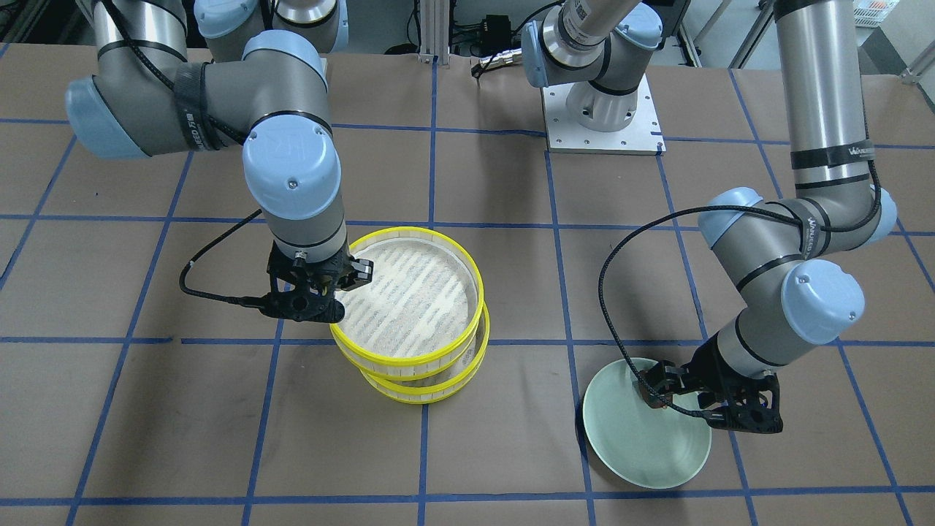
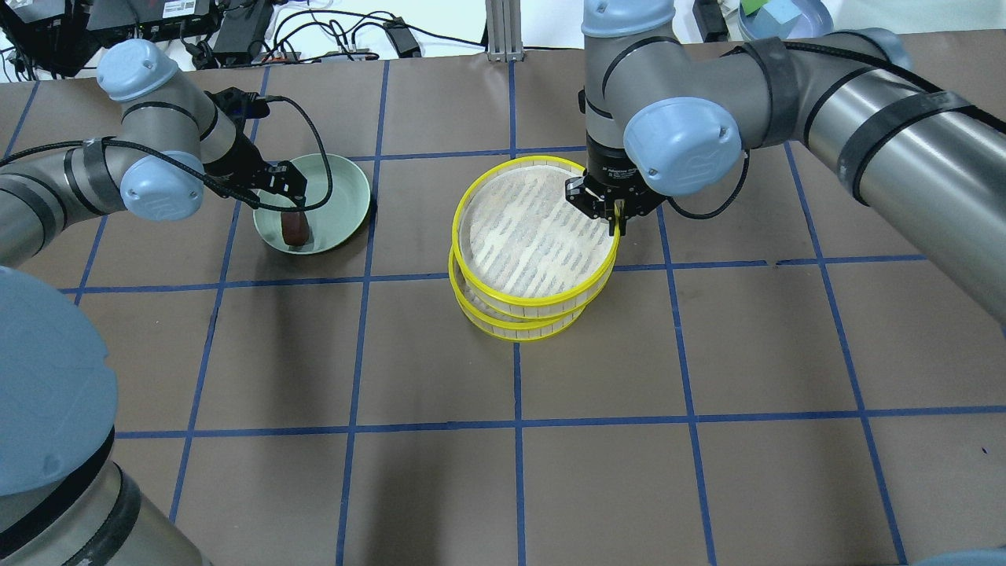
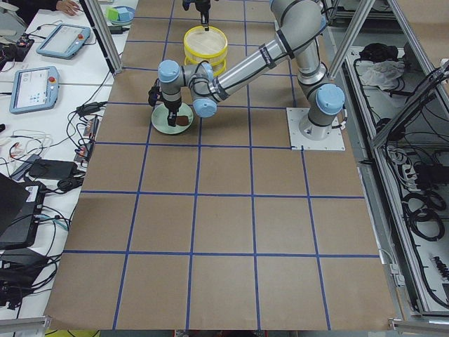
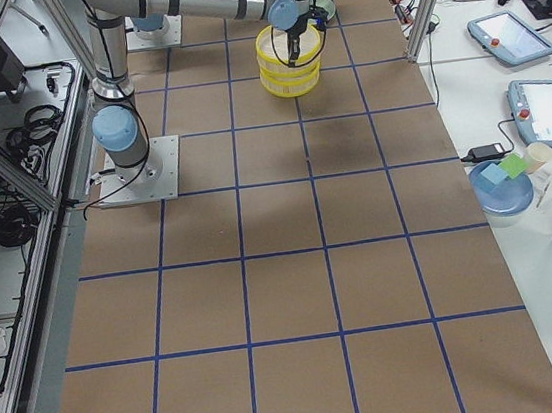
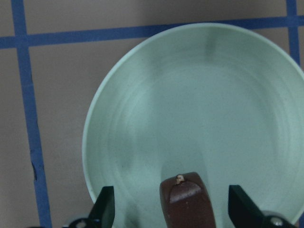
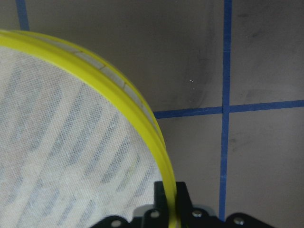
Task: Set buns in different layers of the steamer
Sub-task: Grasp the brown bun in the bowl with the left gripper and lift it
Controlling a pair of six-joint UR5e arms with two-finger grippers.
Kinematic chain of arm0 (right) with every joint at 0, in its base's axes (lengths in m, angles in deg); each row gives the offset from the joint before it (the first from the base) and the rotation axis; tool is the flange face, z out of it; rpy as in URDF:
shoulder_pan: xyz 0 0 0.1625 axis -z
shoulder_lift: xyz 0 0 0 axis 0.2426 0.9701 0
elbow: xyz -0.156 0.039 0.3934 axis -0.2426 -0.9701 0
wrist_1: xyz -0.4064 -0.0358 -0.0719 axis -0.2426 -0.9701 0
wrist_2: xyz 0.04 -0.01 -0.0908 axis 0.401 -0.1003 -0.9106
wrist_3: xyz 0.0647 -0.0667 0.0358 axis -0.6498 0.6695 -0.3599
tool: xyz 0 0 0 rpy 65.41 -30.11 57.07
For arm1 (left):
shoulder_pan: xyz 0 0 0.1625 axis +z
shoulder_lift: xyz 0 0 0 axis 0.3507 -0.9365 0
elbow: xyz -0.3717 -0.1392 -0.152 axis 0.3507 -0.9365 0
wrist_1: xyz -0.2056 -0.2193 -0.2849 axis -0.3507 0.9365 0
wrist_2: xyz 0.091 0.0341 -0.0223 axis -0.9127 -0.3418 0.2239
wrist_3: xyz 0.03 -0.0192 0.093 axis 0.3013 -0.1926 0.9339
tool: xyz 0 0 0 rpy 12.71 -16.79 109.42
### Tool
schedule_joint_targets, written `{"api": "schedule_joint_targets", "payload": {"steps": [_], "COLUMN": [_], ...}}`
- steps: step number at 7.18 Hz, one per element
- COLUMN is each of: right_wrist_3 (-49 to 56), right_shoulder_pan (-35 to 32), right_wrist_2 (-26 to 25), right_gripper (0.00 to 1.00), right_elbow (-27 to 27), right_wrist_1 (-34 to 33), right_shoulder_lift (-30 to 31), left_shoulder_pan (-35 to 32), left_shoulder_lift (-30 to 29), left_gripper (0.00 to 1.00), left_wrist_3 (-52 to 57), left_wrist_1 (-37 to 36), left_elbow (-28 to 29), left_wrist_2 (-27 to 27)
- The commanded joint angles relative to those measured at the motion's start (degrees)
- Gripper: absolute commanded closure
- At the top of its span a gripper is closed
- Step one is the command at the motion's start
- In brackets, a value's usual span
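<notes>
Steamer layers are seen stacked on the table [image 2: 707, 354], the upper layer [image 2: 526, 236] set off-centre on the lower layer [image 1: 427, 394], so that a crescent of the lower yellow rim is exposed on the robot's left. The white mesh floor of the upper layer is fully shown. What lies inside the lower layer cannot be told, since it is covered by the upper one.

The right gripper [image 6: 169, 192] is held at the edge of the upper layer on the robot's right. Its jaws are pressed onto the yellow rim, one inside and one outside, as is shown by the right wrist view.

The dark brown bun [image 2: 295, 228] is found lying on the pale green plate [image 5: 190, 95], near the plate's edge on the side towards the robot. The plate is placed well apart from the stack, on the robot's left. The left gripper [image 5: 172, 204] is lowered over the plate with its jaws spread. The bun is framed between them, and a gap is left on each side.
</notes>
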Motion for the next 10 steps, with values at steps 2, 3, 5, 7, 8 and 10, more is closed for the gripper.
{"api": "schedule_joint_targets", "payload": {"steps": [2,3,5,7,8,10], "right_wrist_3": [-0.69,-0.51,-0.07,-0.07,-0.07,-0.07], "right_shoulder_pan": [-1.29,-1.29,-1.29,-1.29,-1.29,-1.29], "right_wrist_2": [-0.17,-0.17,-0.44,-0.44,-0.44,-0.52], "right_gripper": [1.0,1.0,1.0,1.0,1.0,1.0], "right_elbow": [0.61,0.7,0.53,0.53,0.53,0.62], "right_wrist_1": [-0.65,-0.74,-1.53,-2.84,-3.72,-3.73], "right_shoulder_lift": [-1.32,-1.58,-1.67,-1.94,-2.98,-3.17], "left_shoulder_pan": [-0.09,-0.27,-0.27,-0.27,-0.27,-0.35], "left_shoulder_lift": [-1.89,-2.08,-2.16,-1.99,-1.47,0.9], "left_gripper": [0.14,0.16,0.6,1.0,1.0,1.0], "left_wrist_3": [-1.04,-1.04,0.18,0.01,-0.07,-0.08], "left_wrist_1": [0.13,0.3,0.83,1.27,1.97,3.02], "left_elbow": [0.01,-0.08,-0.17,-0.25,-0.17,0.8], "left_wrist_2": [3.15,3.07,2.46,2.37,2.45,2.45]}}
